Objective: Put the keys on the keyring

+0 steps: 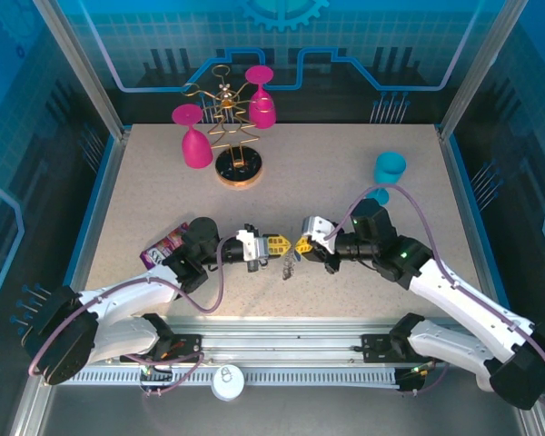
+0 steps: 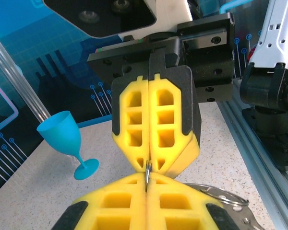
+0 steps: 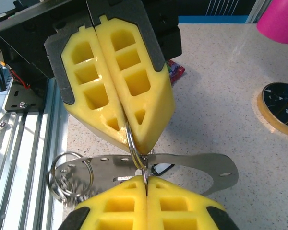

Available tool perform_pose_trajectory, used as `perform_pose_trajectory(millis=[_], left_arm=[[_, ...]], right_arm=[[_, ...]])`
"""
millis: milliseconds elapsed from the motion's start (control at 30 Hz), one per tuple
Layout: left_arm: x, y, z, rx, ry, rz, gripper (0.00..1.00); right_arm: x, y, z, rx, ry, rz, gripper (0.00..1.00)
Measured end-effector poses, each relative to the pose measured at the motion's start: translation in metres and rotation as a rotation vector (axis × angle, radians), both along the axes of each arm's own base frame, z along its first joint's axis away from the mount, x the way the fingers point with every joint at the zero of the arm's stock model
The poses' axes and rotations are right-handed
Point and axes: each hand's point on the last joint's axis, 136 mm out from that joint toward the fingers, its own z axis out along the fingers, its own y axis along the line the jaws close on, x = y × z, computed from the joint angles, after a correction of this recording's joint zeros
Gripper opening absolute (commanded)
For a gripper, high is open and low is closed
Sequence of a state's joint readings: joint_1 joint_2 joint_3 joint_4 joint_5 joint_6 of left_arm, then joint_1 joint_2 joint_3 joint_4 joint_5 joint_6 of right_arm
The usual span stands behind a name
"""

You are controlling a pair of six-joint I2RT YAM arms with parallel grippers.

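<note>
The counter carries the work near its front edge, midway between the two arm bases; the wire glass rack and the blue cup stand well apart from that spot and are not at risk.

The left gripper and the right gripper are nearly tip to tip above the counter; both are seen fully closed, the left pinching a thin metal loop, taken to be the keyring, and the right a separate thin piece beside it.

A flat silver blade with punched holes, judged to be one of the keys, is hung just under the pinch point; a cluster of small rings is hung at its other end. Whether the blade is already threaded on the keyring cannot be told.

Hazards from this state:
- The keyring is thin and is held only at the pad tips; slip or rotation is to be expected if either arm is pulled sideways.
- If the grippers are driven apart while both are clamped, the loop may be bent or snatched from one pad.
- If either grip is released early, the hanging metal may swing and drop to the counter.
- The tips are close together; further closing motion may cause a collision.
</note>
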State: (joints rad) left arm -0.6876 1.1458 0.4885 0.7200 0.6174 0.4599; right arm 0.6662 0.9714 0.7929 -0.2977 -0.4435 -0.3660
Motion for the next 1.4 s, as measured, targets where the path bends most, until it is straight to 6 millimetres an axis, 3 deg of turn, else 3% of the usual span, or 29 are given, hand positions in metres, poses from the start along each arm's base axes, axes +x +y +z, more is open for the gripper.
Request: perform_pose_trajectory(millis=[100, 233, 367, 533, 833, 900, 967, 1200, 1400], left_arm=[[0.0, 0.0, 0.0, -0.008, 0.013, -0.009, 0.0], [-0.003, -0.001, 0.003, -0.019, 0.009, -0.025, 0.0], [-0.004, -0.001, 0.006, -0.031, 0.005, -0.031, 0.0], [-0.004, -0.001, 0.006, -0.033, 0.005, -0.031, 0.0], [-0.002, 0.0, 0.008, -0.038, 0.006, -0.026, 0.0], [-0.002, 0.0, 0.007, -0.036, 0.007, -0.025, 0.0], [-0.001, 0.0, 0.006, -0.034, 0.01, -0.022, 0.0], [0.003, 0.001, -0.001, -0.017, 0.027, -0.003, 0.03], [0.009, -0.001, -0.01, 0.066, 0.018, 0.025, 0.08]], right_arm=[[-0.001, 0.003, -0.004, 0.0, 0.027, 0.014, 0.12], [-0.001, 0.005, -0.001, 0.014, 0.025, 0.019, 0.27], [-0.003, 0.003, 0.014, 0.049, -0.022, 0.019, 0.29], [-0.006, 0.004, 0.026, 0.085, -0.061, 0.039, 0.24], [-0.006, 0.01, 0.022, 0.09, -0.05, 0.071, 0.19], [-0.005, 0.011, 0.021, 0.086, -0.052, 0.074, 0.13], [-0.004, 0.01, 0.02, 0.08, -0.058, 0.073, 0.01], [-0.001, 0.008, 0.016, 0.013, -0.083, 0.072, 0.0], [0.001, 0.006, 0.008, -0.147, -0.09, 0.08, 0.0]])
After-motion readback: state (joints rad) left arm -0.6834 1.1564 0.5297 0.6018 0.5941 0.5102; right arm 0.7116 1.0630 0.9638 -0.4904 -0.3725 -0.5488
